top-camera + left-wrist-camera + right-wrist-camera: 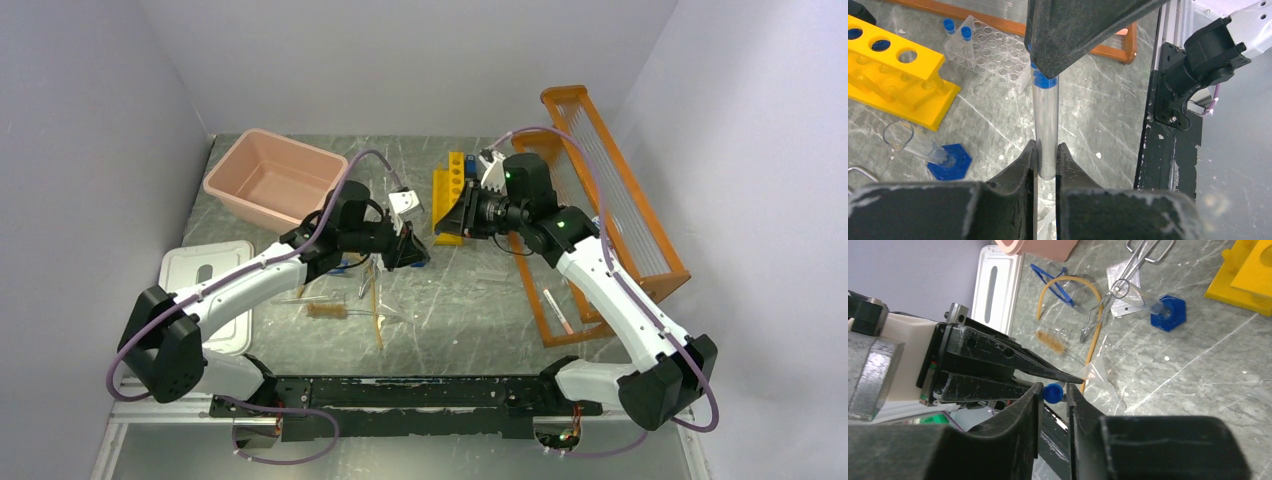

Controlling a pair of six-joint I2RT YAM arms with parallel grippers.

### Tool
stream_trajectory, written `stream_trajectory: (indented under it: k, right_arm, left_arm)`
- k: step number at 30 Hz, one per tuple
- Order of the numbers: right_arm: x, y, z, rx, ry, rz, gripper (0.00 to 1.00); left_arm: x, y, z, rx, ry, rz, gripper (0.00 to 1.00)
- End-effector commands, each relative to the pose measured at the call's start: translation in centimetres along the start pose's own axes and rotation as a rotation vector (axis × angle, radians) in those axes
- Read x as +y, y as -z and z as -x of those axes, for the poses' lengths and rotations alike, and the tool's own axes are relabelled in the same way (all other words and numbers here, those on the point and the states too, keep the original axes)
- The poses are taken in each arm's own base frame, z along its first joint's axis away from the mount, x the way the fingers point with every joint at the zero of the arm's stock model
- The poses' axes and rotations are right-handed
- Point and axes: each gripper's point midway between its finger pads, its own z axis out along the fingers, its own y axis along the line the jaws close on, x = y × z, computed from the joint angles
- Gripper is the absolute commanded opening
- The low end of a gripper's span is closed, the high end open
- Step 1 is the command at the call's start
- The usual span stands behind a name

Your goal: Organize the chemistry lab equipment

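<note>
A clear glass tube [1046,120] is clamped near one end by the left gripper [1046,152], which is closed narrowly on it. The tube is held in the air above the counter [1088,130], between the two arms. Its blue cap [1052,392] appears to be between the fingers of the right gripper [1053,390], which is still closing on it. A handover or an uncapping is judged to be in hand. Next, one grip must be released, or the cap twisted off, before the tube is carried towards the yellow rack [893,75]. No brand, label or writing can be read.
</note>
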Motion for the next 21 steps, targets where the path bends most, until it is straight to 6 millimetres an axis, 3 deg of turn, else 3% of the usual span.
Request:
stream_trajectory:
  k: [1,4,10,16,17,19,21]
  right_arm:
    - [0.5,0.4,0.6,0.014,-0.005,0.021,0.23]
    - [0.6,0.3,0.4,0.032,-0.005,0.030,0.22]
    - [0.3,-0.4,0.0,0.064,-0.009,0.036,0.29]
    - [0.0,-0.3,0.2,0.057,-0.001,0.020,0.15]
    - [-0.2,-0.2,0.3,0.048,0.004,0.007,0.14]
    - [-1.1,0.0,1.2,0.002,0.027,-0.048,0.11]
    - [-2.6,0.7,2.5,-0.062,0.075,-0.148,0.09]
  left_arm:
    - [-0.7,0.0,1.4,-0.010,-0.076,-0.051,0.05]
    - [-0.7,-0.1,1.4,-0.009,-0.077,-0.056,0.05]
    - [-0.7,-0.3,1.4,-0.005,-0.079,-0.065,0.05]
    - [-0.2,-0.6,1.1,0.008,-0.059,-0.043,0.05]
    - [0.0,-0.6,1.0,0.010,-0.048,-0.029,0.07]
    - [0.7,-0.7,1.0,0.013,-0.008,0.016,0.36]
    - [1.4,-0.6,1.0,0.006,0.045,0.070,0.53]
